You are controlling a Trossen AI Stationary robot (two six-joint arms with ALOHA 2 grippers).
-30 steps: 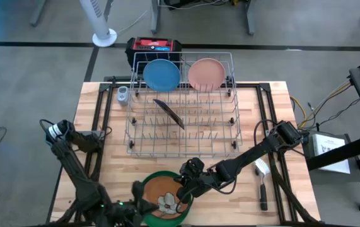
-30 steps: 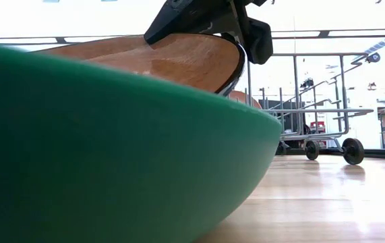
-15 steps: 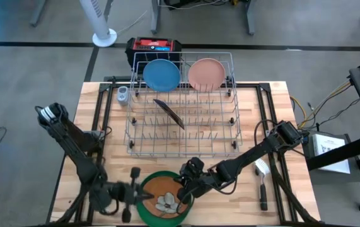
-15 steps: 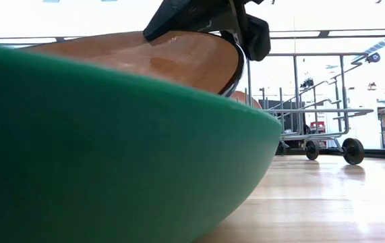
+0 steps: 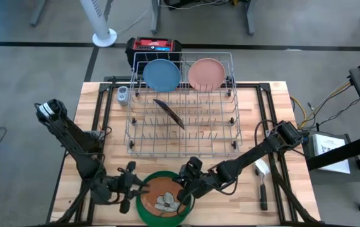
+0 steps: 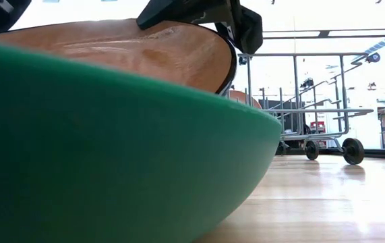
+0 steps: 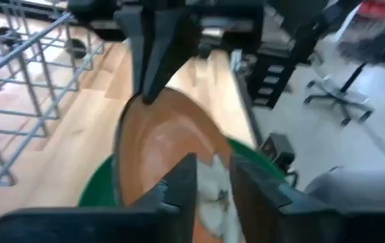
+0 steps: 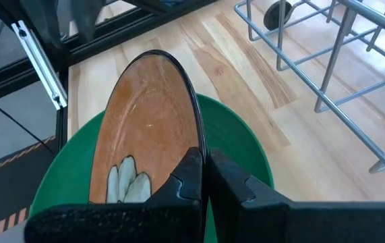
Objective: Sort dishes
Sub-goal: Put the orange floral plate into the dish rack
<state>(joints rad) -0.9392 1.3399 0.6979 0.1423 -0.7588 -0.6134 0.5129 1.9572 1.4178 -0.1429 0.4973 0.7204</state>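
Plates are split between rack and table: the orange-brown plate (image 5: 162, 195) sits tilted in the green plate (image 5: 147, 211) at the table's near edge. The right gripper (image 5: 186, 190) pinches its right-hand rim, jaws clamped. The left gripper (image 5: 132, 186) waits just beside the opposite rim, fingers slightly parted, empty. The wire rack (image 5: 183, 110) holds the blue plate (image 5: 161, 74), pink plate (image 5: 205, 74) and a dark knife.

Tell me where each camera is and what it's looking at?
High: above, angled down at rack, both arms.
Low: table height, against green plate; a pincer on top.
Left wrist: behind left pincer, facing the orange-brown plate.
Right wrist: behind right pincer, shut on that plate's rim.
All share the orange-brown plate.
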